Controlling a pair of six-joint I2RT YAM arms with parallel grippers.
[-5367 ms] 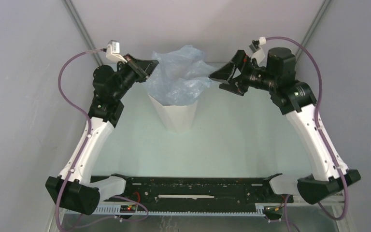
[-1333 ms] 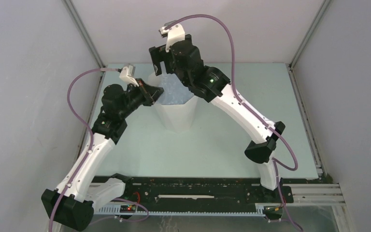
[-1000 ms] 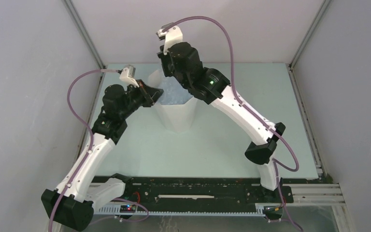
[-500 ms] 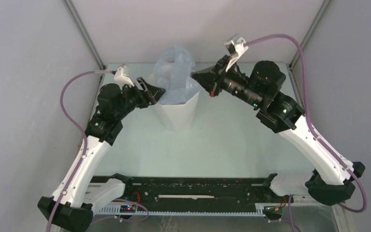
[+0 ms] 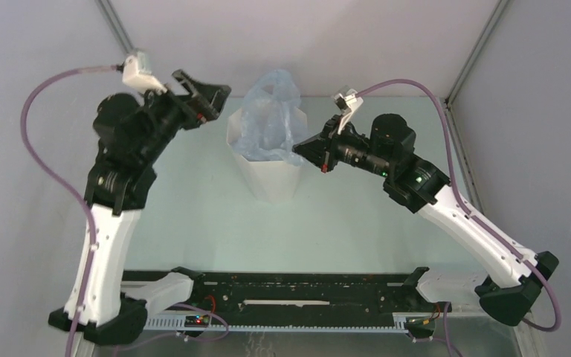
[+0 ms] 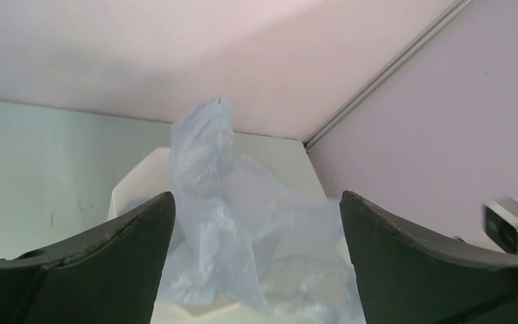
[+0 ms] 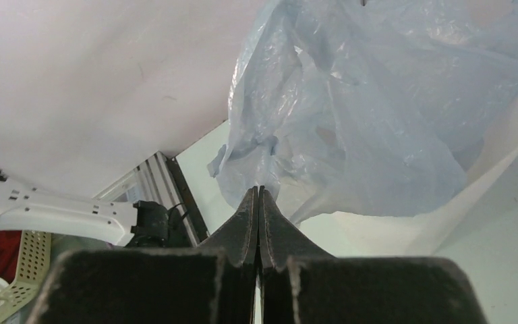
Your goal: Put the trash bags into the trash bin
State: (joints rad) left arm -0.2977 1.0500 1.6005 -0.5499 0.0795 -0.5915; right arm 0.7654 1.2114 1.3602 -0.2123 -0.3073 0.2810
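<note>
- Trash bag (image 5: 271,111): lower part in trash bin (image 5: 271,182), crumpled top above the rim.
- Left pincer (image 5: 214,104) spread, clear; right pincer (image 7: 257,196) pressed together at bag's edge.
- Film judged light, soft, springy; grip bunched peak.

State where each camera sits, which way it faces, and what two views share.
Top external: above and behind the arms, looking down on bin and bag; both show.
Left wrist: faces bag and bin; open left pincer frames them.
Right wrist: faces the bag closely; shut right pincer shows.
Shared by all: bag and bin.
</note>
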